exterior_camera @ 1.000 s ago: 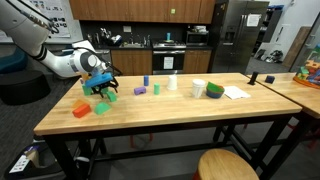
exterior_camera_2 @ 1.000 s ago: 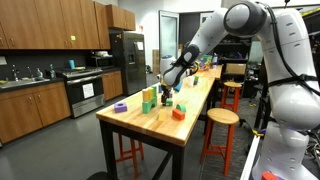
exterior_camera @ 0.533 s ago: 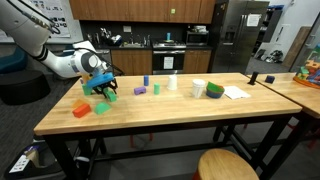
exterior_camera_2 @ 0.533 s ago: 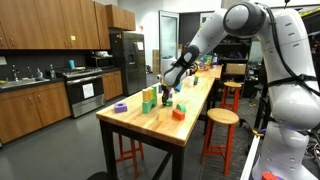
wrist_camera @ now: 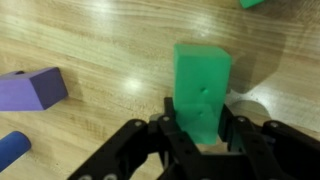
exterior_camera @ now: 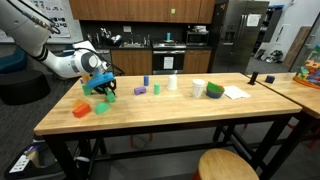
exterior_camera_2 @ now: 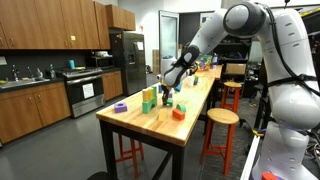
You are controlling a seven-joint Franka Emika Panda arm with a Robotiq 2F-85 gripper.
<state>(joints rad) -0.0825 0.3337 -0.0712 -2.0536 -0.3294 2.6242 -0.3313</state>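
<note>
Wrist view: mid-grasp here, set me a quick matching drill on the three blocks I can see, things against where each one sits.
Things:
1. green block
2. purple block
3. blue cylinder

Places:
A. bottom left corner of the view
B. between the fingers of the gripper
C. left edge, lying flat on the table

Pairs: 1-B, 2-C, 3-A
</note>
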